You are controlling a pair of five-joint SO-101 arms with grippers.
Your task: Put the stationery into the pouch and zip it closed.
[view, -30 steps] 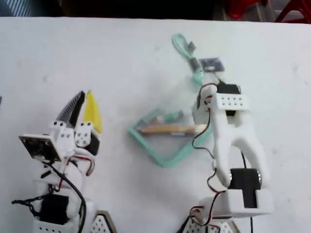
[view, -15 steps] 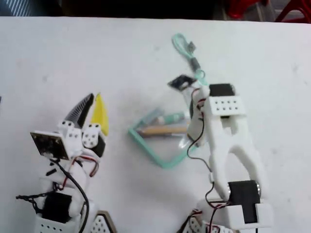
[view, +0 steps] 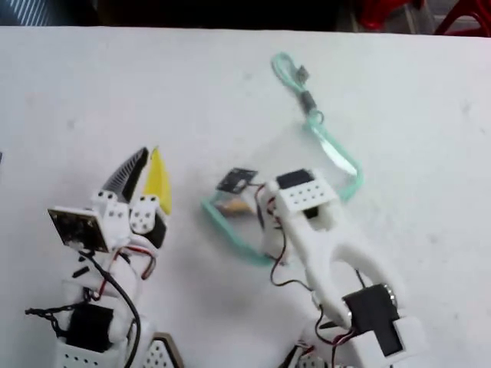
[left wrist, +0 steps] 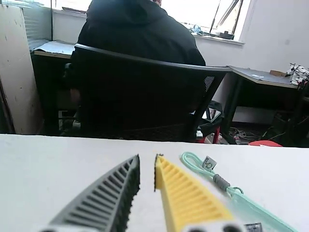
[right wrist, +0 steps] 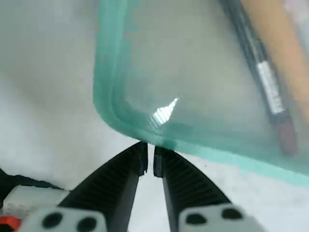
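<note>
The clear pouch (view: pixel 331 150) with a teal rim lies at mid-table, its cord loop (view: pixel 285 67) trailing toward the far edge. A wooden pencil (view: pixel 230 205) shows inside it beside my right arm (view: pixel 307 201), which leans over the pouch's middle. In the right wrist view my right gripper (right wrist: pixel 149 153) is shut, tips at the rounded teal corner of the pouch (right wrist: pixel 193 72), with nothing visible between them. A dark pen (right wrist: pixel 268 82) and the pencil (right wrist: pixel 285 38) lie inside. My left gripper (view: pixel 147 156) rests shut at the table's left, away from the pouch.
In the left wrist view the left gripper (left wrist: pixel 147 163) points at the table's far edge, with the cord loop (left wrist: pixel 193 162) off to one side. A black chair (left wrist: pixel 145 92) stands beyond that edge. Bare white table (view: pixel 414 100) lies to the left.
My right arm swung left and back toward its base, from the pouch's far right corner to over its middle. The left arm shifted slightly right early on, then stayed. The pouch kept its place.
</note>
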